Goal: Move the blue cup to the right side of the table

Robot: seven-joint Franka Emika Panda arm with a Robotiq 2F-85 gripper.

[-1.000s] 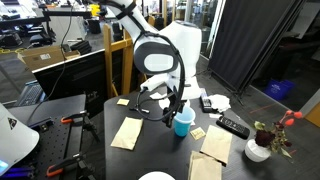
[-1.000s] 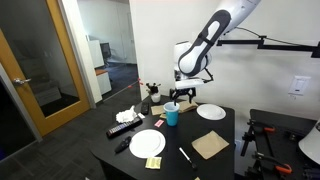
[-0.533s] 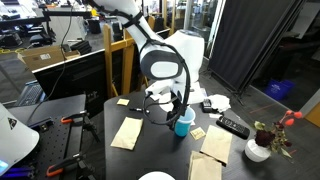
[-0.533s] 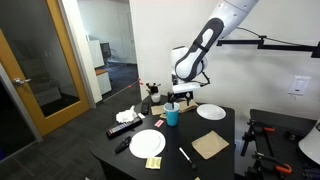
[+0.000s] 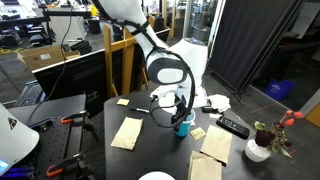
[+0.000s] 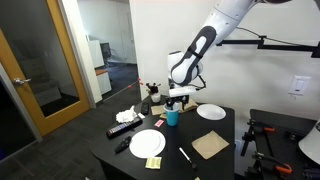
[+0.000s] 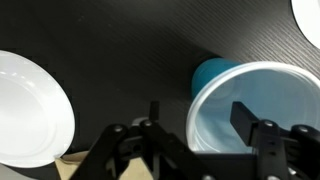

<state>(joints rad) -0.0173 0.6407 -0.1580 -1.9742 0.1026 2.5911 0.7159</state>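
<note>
Looking straight down onto a dark table (image 7: pixel 120 45). A light-blue cup (image 7: pixel 282 105) stands open-mouthed at lower right. The gripper (image 7: pixel 199 112) enters from below, jaws apart: one finger inside the cup, one outside its rim. A white plate (image 7: pixel 30 110) lies left; another plate's edge (image 7: pixel 308 14) shows top right.

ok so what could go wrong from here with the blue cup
1. In the wrist view the open end effector straddles the wall of the blue cup, one finger inside, one outside: a rim pinch may tip it or slip.
2. The white plate lies close beside the cup; a low carry could knock it.
</note>
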